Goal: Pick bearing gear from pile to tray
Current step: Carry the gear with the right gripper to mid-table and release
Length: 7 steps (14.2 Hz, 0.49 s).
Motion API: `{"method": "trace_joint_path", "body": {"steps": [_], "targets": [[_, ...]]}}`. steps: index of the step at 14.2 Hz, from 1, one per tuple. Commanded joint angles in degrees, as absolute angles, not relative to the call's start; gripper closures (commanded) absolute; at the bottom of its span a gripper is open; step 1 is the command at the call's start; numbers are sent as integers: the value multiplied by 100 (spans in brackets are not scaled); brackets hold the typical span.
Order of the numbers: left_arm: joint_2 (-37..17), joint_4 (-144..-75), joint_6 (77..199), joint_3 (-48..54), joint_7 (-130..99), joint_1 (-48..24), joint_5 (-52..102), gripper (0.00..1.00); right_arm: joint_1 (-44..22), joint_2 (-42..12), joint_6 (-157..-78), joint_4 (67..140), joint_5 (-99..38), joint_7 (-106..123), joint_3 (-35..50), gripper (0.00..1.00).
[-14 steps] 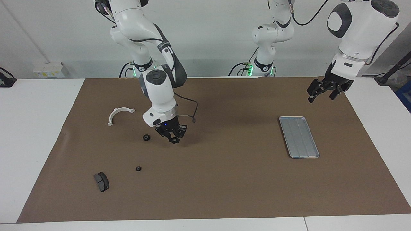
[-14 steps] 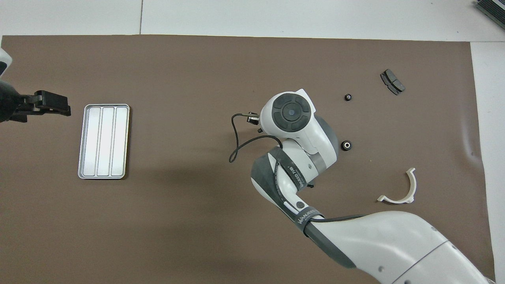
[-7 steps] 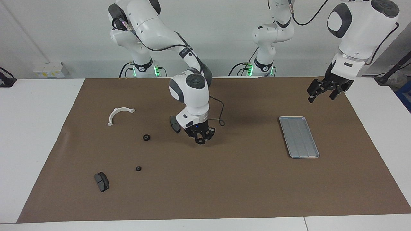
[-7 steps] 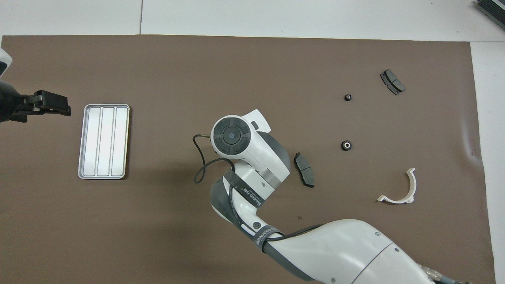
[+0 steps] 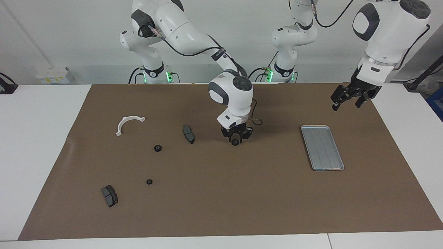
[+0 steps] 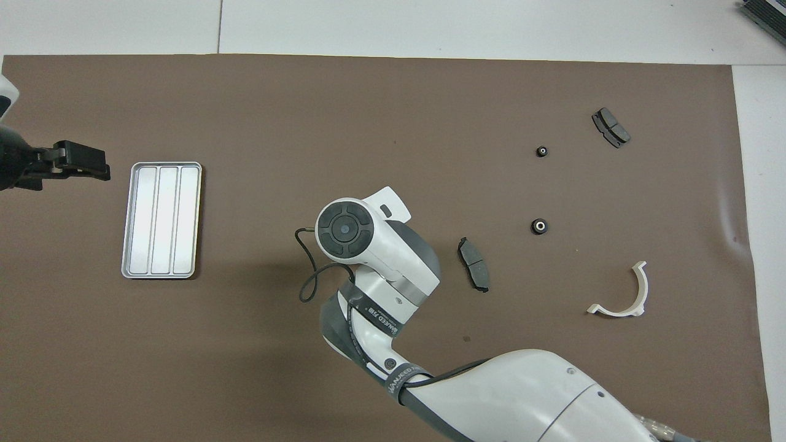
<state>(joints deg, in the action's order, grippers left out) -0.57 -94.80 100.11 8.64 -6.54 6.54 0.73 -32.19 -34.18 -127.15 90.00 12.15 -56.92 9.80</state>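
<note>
Two arms are in my views. My right gripper [image 5: 235, 139] hangs over the bare mat [image 5: 221, 193], between the pile and the tray [image 5: 322, 147], and its fingers are opening to let go of a small black gear [image 5: 235, 142], just above the mat. From overhead the arm's own body hides this gripper. Two more gears lie toward the right arm's end: one [image 5: 157, 148] near a grey pad [image 5: 188, 134], the other [image 5: 149, 181] farther from the robots, near a second pad [image 5: 109, 195]. One white bracket [image 5: 128, 123] lies nearer to the robots than these gears. My left gripper [image 5: 352, 95] waits in the air over the mat's edge, near the tray, with its fingers apart and nothing between them.
</note>
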Motion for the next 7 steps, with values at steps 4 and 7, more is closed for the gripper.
{"method": "trace_joint_path", "body": {"steps": [4,7], "targets": [[35,-9527,9914,879,-659,686,-26,0,-2682,-2648,-12805,9665,1354,-5302,1020,0],[35,-9519,9914,879,-668,686,-26,0,-2286,-1813,-13200,10763,1292,-4765,1028,0]]}}
